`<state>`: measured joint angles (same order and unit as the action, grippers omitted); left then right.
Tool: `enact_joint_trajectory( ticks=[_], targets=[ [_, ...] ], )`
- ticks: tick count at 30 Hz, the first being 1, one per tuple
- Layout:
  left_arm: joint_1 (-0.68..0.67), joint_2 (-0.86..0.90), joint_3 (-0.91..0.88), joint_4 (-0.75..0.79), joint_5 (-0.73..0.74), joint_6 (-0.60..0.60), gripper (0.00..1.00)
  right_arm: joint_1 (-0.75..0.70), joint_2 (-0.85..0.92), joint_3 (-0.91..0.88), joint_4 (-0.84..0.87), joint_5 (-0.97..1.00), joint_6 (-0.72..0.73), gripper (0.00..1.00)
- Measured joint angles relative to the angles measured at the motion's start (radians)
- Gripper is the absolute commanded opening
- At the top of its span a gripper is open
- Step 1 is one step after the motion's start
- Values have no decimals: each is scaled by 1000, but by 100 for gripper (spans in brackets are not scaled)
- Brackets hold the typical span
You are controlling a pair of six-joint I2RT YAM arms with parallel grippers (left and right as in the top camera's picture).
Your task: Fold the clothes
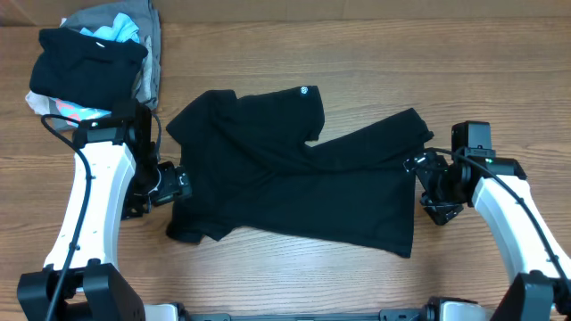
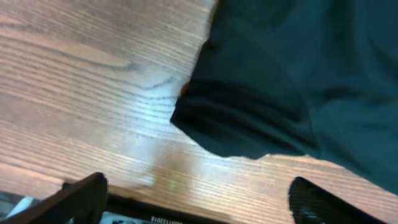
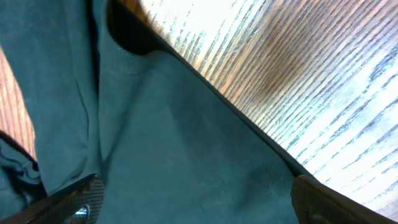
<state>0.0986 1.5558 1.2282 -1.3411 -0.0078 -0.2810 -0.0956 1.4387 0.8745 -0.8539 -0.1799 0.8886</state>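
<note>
The black T-shirt [image 1: 294, 183] lies spread and rumpled on the wooden table, its white hexagon logo [image 1: 304, 90] at the top middle. My left gripper [image 1: 172, 185] is open at the shirt's left edge; the left wrist view shows a sleeve [image 2: 249, 118] just ahead of its spread fingers [image 2: 199, 202], with bare wood between them. My right gripper [image 1: 426, 183] is open at the shirt's right edge. In the right wrist view its fingers [image 3: 199, 202] are spread over the shirt fabric [image 3: 174, 143], not closed on it.
A heap of mixed garments [image 1: 94, 58], black on top with grey, light-blue and pink beneath, sits at the table's back left corner. Bare wooden table [image 1: 500, 80] lies right of and behind the shirt.
</note>
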Motion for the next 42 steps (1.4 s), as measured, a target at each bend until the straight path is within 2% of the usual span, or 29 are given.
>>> enact_joint_trajectory(
  ticks=[6,10,14,20,24,27,32,36,39,42],
  targets=[
    [0,0,-1,95,116,61,100,0,27,0,30,0,0,100],
    [-2,0,-5,237,359,179,100,0,51,0,46,0,0,100],
    [-43,0,-5,380,469,191,100,0,58,0,49,0,0,100],
    [-187,34,-6,529,410,54,100,0,58,0,50,0,0,100],
    [-281,122,-5,626,389,11,100,0,58,0,52,-7,0,100],
    [-339,185,-3,690,391,-7,91,5,58,0,53,-14,0,100],
    [-385,222,-2,855,409,-34,91,7,58,0,58,-22,0,100],
    [-388,222,21,991,415,-69,85,8,58,0,58,-23,0,100],
    [-406,222,47,1031,384,-84,94,8,58,0,60,-23,0,100],
    [-449,235,97,992,317,-69,100,10,58,0,61,-23,0,100]
  ],
)
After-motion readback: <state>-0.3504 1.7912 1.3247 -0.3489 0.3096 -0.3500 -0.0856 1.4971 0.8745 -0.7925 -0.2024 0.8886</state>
